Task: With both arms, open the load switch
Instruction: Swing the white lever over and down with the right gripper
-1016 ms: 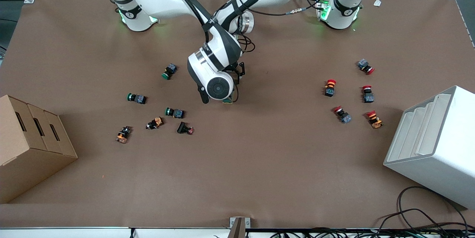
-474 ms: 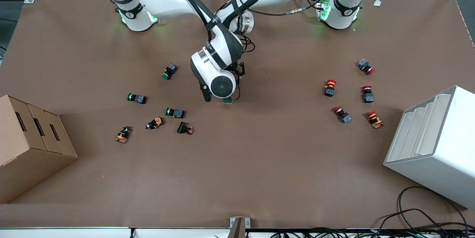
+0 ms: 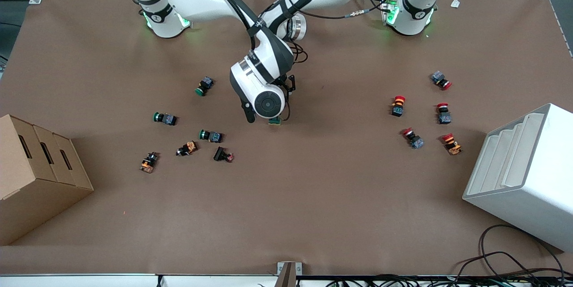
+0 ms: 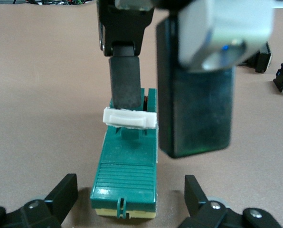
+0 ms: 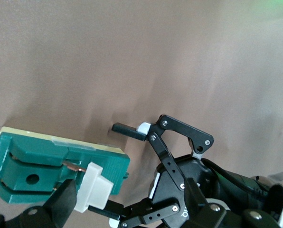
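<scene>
Brown table (image 3: 313, 197) holds load switch (image 3: 274, 121), scattered push buttons (image 3: 210, 135).

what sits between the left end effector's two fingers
The load switch, on the table between the open left end effector's fingers with a gap each side, seen in the left wrist view. The right end effector's finger is at its white lever.

cardboard box (image 3: 36, 175), white rack (image 3: 523, 175), scattered push buttons (image 3: 210, 135)

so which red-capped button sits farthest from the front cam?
The red-capped button nearest the left arm's base, lying tilted with its cap pointing toward the white bin; the other four lie lower in the front view.
</scene>
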`<state>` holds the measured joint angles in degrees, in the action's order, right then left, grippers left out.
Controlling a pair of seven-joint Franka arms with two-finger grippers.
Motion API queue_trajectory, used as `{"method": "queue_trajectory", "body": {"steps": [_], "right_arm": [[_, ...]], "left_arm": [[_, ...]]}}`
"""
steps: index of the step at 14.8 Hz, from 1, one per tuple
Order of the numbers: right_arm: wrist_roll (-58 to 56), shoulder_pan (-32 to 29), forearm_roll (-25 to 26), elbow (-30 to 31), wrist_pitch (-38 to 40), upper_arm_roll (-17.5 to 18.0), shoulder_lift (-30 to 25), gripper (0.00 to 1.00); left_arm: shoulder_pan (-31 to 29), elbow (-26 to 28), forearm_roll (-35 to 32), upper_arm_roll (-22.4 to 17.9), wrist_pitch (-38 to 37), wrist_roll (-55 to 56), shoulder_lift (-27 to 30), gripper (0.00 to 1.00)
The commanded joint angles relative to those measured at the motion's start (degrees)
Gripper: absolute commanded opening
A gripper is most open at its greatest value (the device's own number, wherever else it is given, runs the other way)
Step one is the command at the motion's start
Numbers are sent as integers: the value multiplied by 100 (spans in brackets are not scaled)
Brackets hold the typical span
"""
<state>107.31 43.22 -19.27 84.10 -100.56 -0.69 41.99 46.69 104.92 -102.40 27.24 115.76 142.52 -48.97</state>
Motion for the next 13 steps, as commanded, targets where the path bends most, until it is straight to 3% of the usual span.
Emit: {"method": "queue_trajectory", "body": {"steps": [1, 13], "right_arm": [[-201, 11, -138, 19, 80, -10, -112, 100], [-325, 134, -121, 88, 168, -10, -60, 100]], "left_arm": [[50, -121, -96, -35, -19, 31, -104, 99], [50, -165, -96, -35, -19, 4, -113, 99]]}}
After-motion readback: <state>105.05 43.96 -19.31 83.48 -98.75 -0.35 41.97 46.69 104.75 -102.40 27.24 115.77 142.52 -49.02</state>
